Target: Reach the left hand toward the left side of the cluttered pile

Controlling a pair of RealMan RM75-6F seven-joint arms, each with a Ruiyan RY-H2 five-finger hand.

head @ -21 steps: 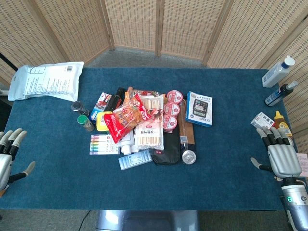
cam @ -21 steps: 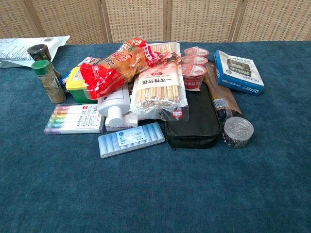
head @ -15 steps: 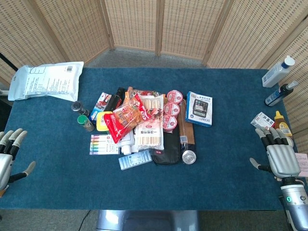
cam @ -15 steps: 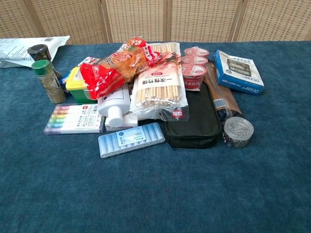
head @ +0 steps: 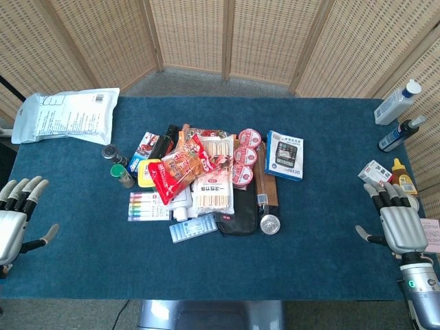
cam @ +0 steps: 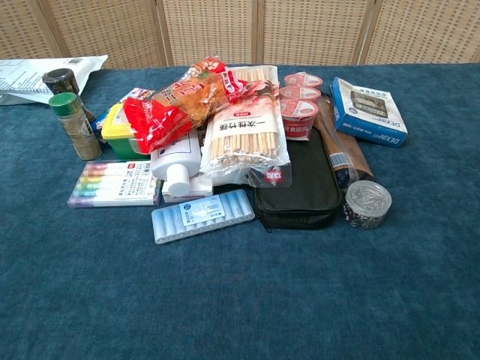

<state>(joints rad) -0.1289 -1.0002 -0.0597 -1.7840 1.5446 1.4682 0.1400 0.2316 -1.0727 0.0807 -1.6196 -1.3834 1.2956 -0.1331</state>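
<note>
The cluttered pile lies mid-table: a red snack bag (head: 173,170) (cam: 169,105) on top, a pack of bamboo sticks (head: 212,189) (cam: 246,139), a black pouch (cam: 296,187). On its left side are a marker pack (head: 148,205) (cam: 114,182), a green-capped jar (head: 122,176) (cam: 75,126) and a dark-capped jar (head: 112,154). My left hand (head: 15,220) hovers at the table's left front edge, fingers spread and empty, well left of the pile. My right hand (head: 399,223) is open at the right edge. The chest view shows neither hand.
A white printed bag (head: 67,115) lies at the far left corner. Three bottles (head: 397,103) and a small box (head: 374,171) stand along the right edge. A blue box (head: 284,155) and a round clear tub (head: 269,224) flank the pile's right side.
My left hand has shifted slightly right and forward onto the table's edge. The right hand has barely moved. The pile is unchanged.
</note>
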